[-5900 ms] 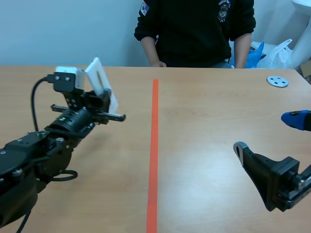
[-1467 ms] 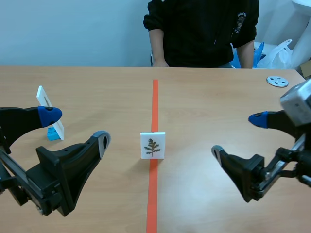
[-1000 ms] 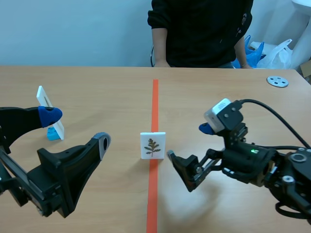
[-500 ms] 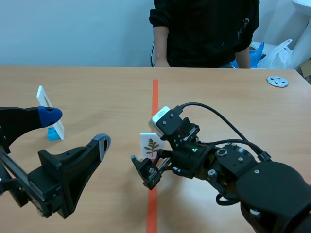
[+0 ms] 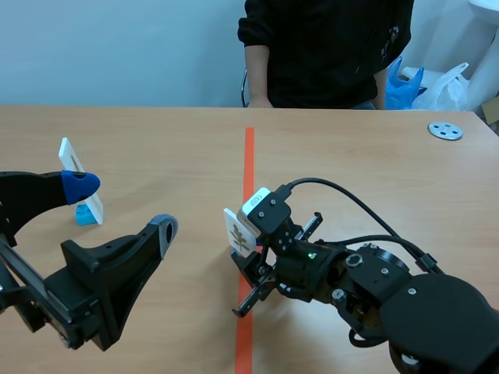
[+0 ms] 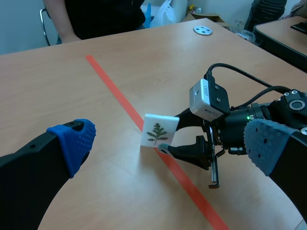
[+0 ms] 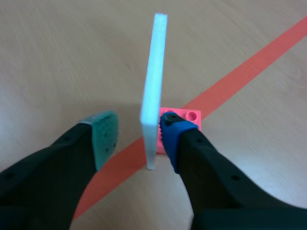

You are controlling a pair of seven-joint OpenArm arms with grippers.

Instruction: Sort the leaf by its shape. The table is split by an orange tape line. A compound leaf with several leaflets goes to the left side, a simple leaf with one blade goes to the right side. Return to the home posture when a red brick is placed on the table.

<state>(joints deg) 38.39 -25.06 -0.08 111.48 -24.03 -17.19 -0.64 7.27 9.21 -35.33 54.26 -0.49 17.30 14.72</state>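
Observation:
A white card (image 5: 236, 227) printed with a dark green, many-lobed leaf (image 6: 157, 133) stands tilted on the orange tape line (image 5: 249, 160), on a small pink base (image 7: 184, 116). My right gripper (image 7: 138, 132) straddles the card's edge (image 7: 154, 86). Its blue pad (image 7: 169, 129) touches one face, while the grey-green pad (image 7: 103, 134) stands a little off the other, so it is open. In the scene view the right arm reaches in to the tape line. My left gripper (image 5: 121, 206) hangs wide open at the near left, holding nothing.
Another white card (image 5: 70, 156) on a blue base (image 5: 84, 214) stands at the left, behind my left gripper's blue fingertip. A person in a black top (image 5: 323, 47) sits across the table. A metal disc (image 5: 445, 130) lies far right, with plastic bags (image 5: 437, 86) beyond.
My right arm swept from the right side to the tape line and narrowed its fingers around the leaf card, which now leans. The left arm has not moved.

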